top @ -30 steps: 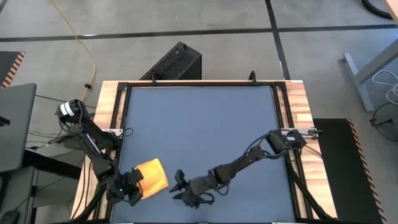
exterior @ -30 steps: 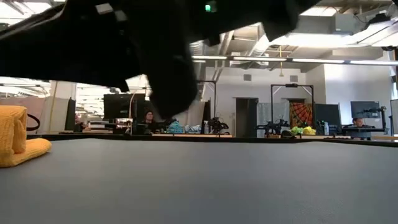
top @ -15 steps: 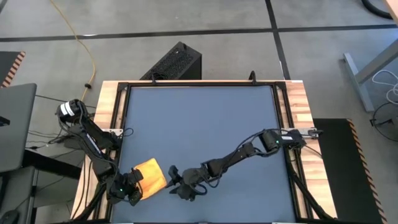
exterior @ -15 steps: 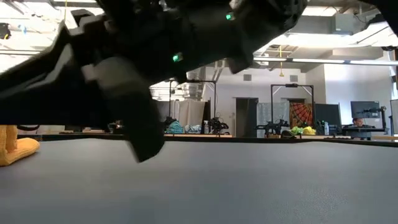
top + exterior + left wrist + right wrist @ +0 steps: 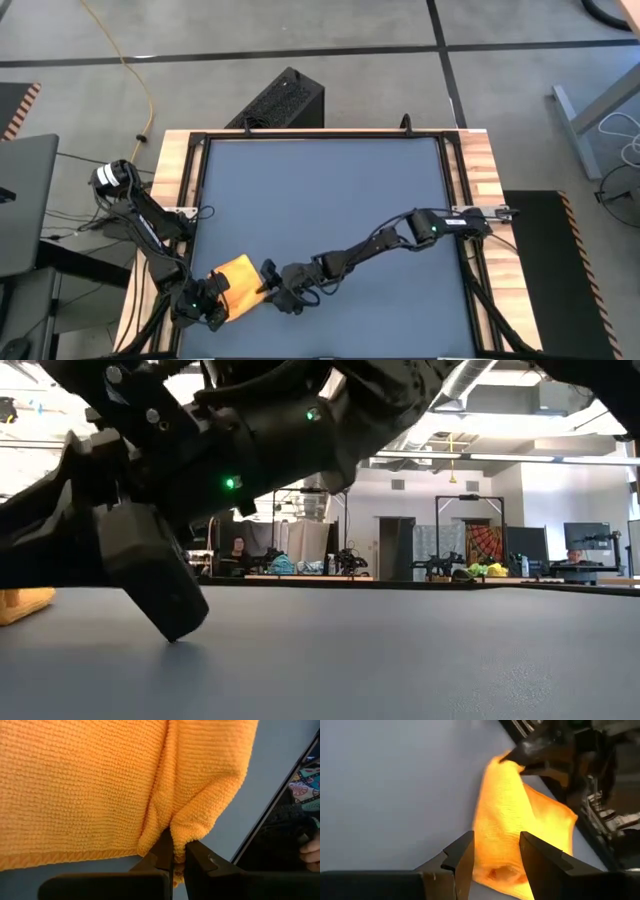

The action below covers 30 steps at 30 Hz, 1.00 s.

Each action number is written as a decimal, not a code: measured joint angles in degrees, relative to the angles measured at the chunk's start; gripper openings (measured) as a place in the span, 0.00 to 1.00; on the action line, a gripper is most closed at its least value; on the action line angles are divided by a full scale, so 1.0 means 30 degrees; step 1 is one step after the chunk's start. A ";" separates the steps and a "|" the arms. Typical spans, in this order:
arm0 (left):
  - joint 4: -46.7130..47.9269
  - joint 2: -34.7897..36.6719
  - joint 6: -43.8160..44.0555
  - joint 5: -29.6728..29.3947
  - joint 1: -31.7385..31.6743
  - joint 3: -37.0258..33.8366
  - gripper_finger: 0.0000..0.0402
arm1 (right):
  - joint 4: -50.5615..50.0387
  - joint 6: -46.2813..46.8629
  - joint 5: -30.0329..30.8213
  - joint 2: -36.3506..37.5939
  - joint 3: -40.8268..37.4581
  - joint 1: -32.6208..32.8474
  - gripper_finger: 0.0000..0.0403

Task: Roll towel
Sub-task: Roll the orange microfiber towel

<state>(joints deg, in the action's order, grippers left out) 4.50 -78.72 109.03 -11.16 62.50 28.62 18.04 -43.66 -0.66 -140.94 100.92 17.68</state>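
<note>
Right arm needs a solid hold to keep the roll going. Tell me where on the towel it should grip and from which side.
Grip the rolled end of the towel nearest the right gripper, coming from the table's open middle. Its open fingers already straddle that thick fold. The far corner is taken: the left gripper is shut on a pinch of cloth by the table's left edge.

A dark blue-grey desk [image 5: 330,190] with light wooden side edges carries the things. The towel [image 5: 240,283] lies on it near its front left corner.

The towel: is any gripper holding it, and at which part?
The left gripper pinches a bunched fold at the towel edge. The right gripper is open around its rolled end, not clamped.
</note>
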 joint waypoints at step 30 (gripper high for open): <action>0.1278 0.3230 -0.3656 -0.0801 -0.0495 -0.0007 0.09 | -0.1880 0.3566 -0.0897 -0.0279 0.0111 -0.1236 0.42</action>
<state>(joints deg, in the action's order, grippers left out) 8.34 -69.03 98.06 -13.56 61.01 28.60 12.40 -32.97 -3.35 -141.78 101.25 13.98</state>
